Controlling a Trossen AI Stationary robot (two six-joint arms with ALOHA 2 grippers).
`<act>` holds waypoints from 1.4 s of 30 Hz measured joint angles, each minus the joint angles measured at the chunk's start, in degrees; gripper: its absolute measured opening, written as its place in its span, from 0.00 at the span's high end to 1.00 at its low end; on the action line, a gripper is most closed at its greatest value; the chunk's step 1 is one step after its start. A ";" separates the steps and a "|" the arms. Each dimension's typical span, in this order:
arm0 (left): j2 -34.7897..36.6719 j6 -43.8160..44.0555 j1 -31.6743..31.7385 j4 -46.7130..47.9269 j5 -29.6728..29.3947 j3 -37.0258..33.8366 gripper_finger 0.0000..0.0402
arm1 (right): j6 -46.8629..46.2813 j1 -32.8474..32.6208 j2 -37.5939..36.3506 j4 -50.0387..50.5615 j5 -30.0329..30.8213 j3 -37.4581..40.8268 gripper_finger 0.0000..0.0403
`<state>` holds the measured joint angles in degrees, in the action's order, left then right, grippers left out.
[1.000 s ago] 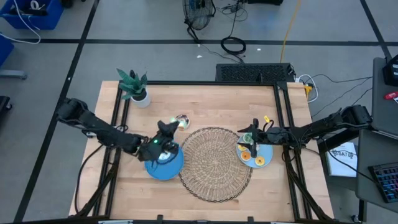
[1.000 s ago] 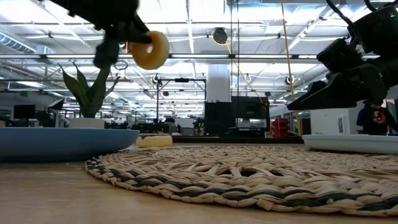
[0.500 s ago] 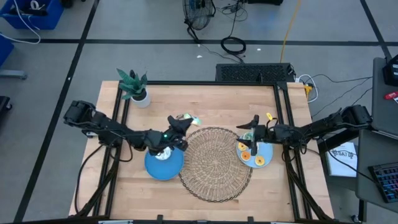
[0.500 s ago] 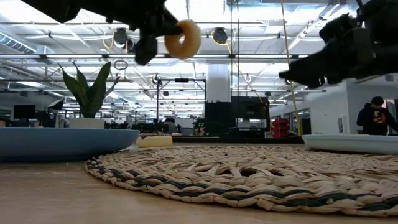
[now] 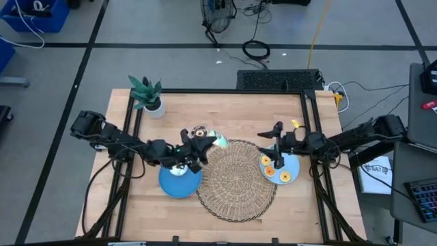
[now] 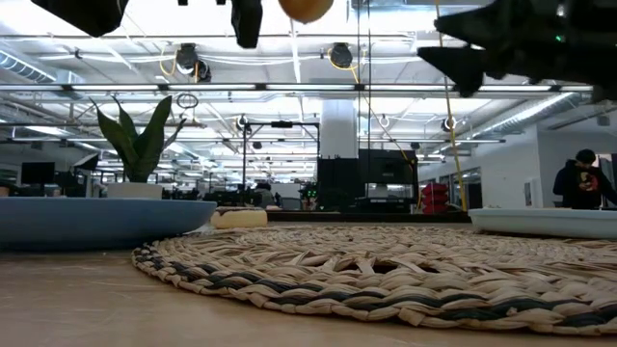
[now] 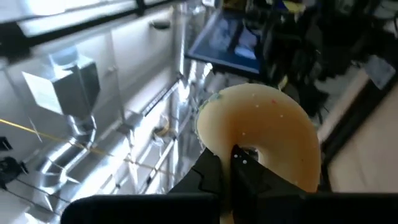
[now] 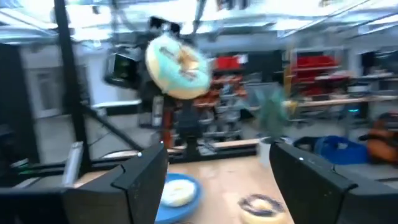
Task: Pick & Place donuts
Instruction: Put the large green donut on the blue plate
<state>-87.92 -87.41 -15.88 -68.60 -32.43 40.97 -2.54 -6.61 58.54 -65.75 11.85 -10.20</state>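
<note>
Two claws hang over the wooden bench (image 5: 232,109): the left claw (image 5: 208,141) is clamped on a tan ring donut with pale green icing (image 5: 217,141), held in the air above the far edge of the round woven wicker mat (image 5: 235,179), beside a blue plate (image 5: 180,183). The right claw (image 5: 274,130) hovers with fingers spread and empty above the pale blue plate (image 5: 292,165) carrying small orange and yellow donuts (image 5: 285,178).

Left gripper (image 5: 207,141) raised, fingers clamped; right gripper (image 5: 274,130) raised, fingers apart.

Wooden table (image 5: 225,109) (mat (image 5: 236,179), plates, plant (image 5: 147,94))
</note>
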 joint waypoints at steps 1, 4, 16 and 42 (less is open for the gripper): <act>0.00 -0.28 0.00 -0.75 1.04 0.00 0.98 | -0.71 0.40 1.53 0.93 -1.75 -1.64 0.34; 0.04 -0.80 0.00 -3.71 4.64 0.00 0.98 | -2.71 1.73 8.61 1.49 -6.91 -7.05 0.36; 0.09 -2.32 0.04 -12.53 15.96 0.00 0.98 | 1.79 5.20 31.39 -9.72 -8.49 -26.73 0.44; 0.09 -0.65 2.01 -12.17 16.60 0.00 0.97 | -8.81 4.01 31.61 -6.79 -24.08 -36.83 0.13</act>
<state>-87.83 -88.06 -13.87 -80.76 -15.84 40.97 -11.35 -2.60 90.15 -72.53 -12.23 -47.03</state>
